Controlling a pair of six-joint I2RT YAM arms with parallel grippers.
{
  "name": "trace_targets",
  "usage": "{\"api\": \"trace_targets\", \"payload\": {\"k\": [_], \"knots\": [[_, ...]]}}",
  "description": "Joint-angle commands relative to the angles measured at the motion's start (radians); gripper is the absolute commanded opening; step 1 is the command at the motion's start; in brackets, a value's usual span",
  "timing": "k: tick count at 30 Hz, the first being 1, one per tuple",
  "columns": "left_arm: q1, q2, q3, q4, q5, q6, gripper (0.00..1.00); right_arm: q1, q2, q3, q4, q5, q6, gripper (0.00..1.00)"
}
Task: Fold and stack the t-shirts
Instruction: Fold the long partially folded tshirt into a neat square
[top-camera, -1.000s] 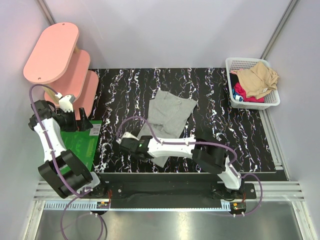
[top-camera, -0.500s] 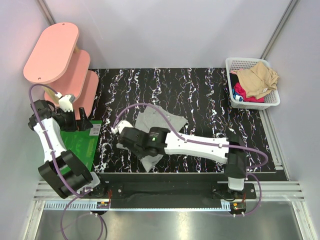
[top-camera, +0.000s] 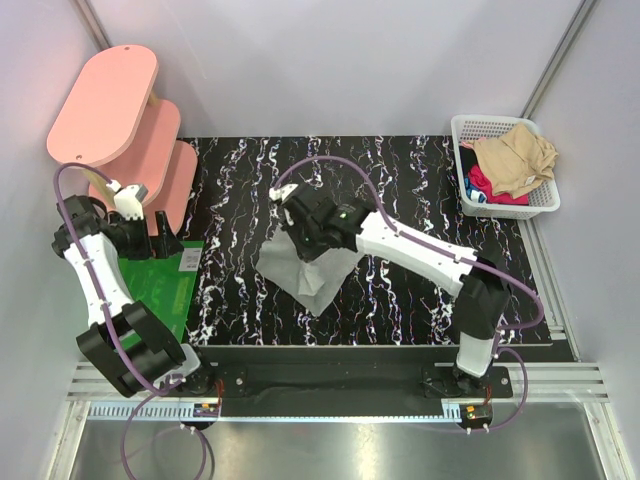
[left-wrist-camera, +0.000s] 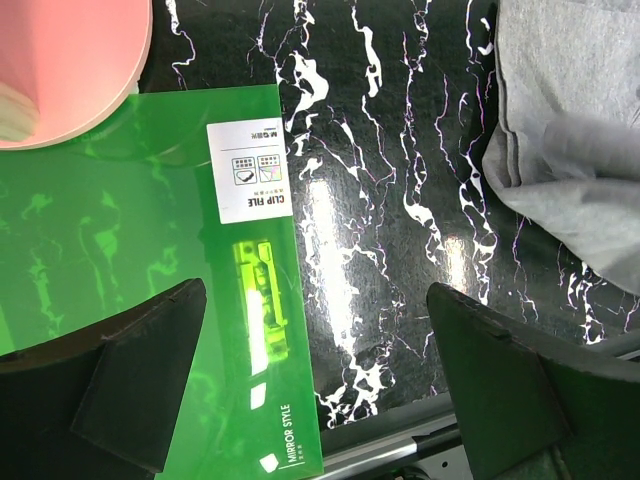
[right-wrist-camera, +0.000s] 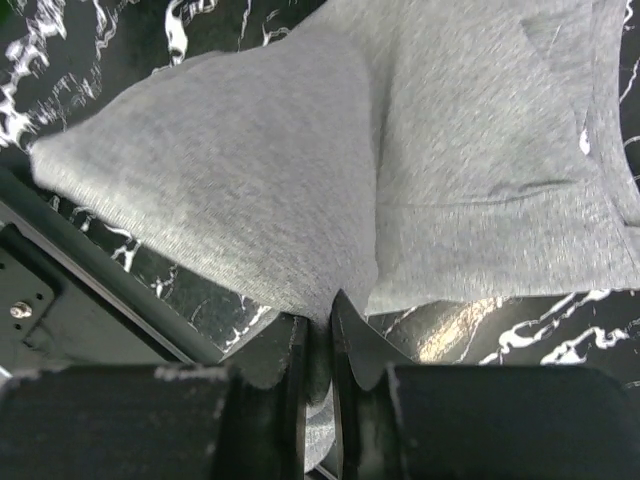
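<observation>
A: Surface and room?

B: Black table (top-camera: 414, 296), glossy, veined white. Pale walls (top-camera: 350, 60) close in on three sides. A metal rail (top-camera: 340, 385) runs along the near edge by the arm bases.

A: What sits around?

B: Far left, a pink stand (top-camera: 105, 105) of stepped oval tiers. Just near of it, a green mat (top-camera: 165, 290) lies flat at the table's left edge, with a white label (left-wrist-camera: 250, 185) at its far right corner. The left wrist view shows a pink edge over the mat's far left corner. In the far right corner is a white lattice basket (top-camera: 545, 208). A tan shirt (top-camera: 515, 160) is heaped on top in it, with a red shirt (top-camera: 487, 185) and a sliver of blue shirt (top-camera: 477, 199) below.

A: The task's thing?

B: The grey t-shirt (top-camera: 310, 275) is left of centre, bunched, tapering to a point toward the near edge. It is well apart from the basket and right of the mat, not touching it.

A: Tools?

B: The right gripper (right-wrist-camera: 318, 335) is pinched together on a fold of the grey t-shirt. That fold is drawn up into the fingers and the rest lies on the table. The left gripper (left-wrist-camera: 315, 295) has its jaws wide apart with nothing between them, above the mat's right edge.

A: Anything in the way?

B: The right arm (top-camera: 420, 250) stretches from near right across the table. Its wrist covers the shirt's far part from above. A purple cable (top-camera: 330, 162) loops over it.
</observation>
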Motion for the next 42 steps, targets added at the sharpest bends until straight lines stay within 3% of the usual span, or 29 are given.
{"api": "trace_targets", "payload": {"k": [1,12,19,22,23,31,33,36,39,40,42], "knots": [[0.0,-0.008,0.045,0.005,0.032,0.007,0.99,-0.057,-0.013,0.01,0.095,-0.132,-0.021,0.15],[-0.005,-0.021,0.036,-0.03,0.028,0.056,0.99,-0.299,0.12,-0.003,0.155,-0.367,0.023,0.17],[-0.063,-0.04,0.044,-0.158,0.019,0.188,0.99,-0.405,0.228,0.045,0.155,-0.465,0.022,0.18],[-0.086,-0.06,0.034,-0.187,0.014,0.223,0.99,-0.439,0.271,0.08,0.135,-0.47,0.009,0.29],[-0.091,-0.063,0.033,-0.197,0.016,0.233,0.99,-0.447,0.284,0.094,0.13,-0.461,0.005,0.45],[-0.189,-0.108,0.017,-0.273,0.034,0.253,0.99,-0.508,0.361,0.269,0.035,-0.265,-0.031,0.86],[-0.288,-0.137,0.016,-0.276,0.037,0.236,0.99,-0.524,0.398,0.35,-0.023,-0.188,-0.012,0.91],[-0.444,-0.177,0.016,-0.238,0.028,0.159,0.99,-0.551,0.423,0.463,-0.123,-0.16,0.053,0.9],[-0.523,-0.189,0.01,-0.141,0.084,0.069,0.99,-0.554,0.316,0.39,-0.041,-0.429,0.158,0.83],[-0.531,-0.189,0.002,-0.086,0.106,0.028,0.99,-0.553,0.242,0.293,0.008,-0.597,0.196,0.8],[-0.555,-0.173,-0.001,-0.038,0.134,-0.013,0.99,-0.539,0.164,0.196,0.125,-0.689,0.293,0.79]]}}
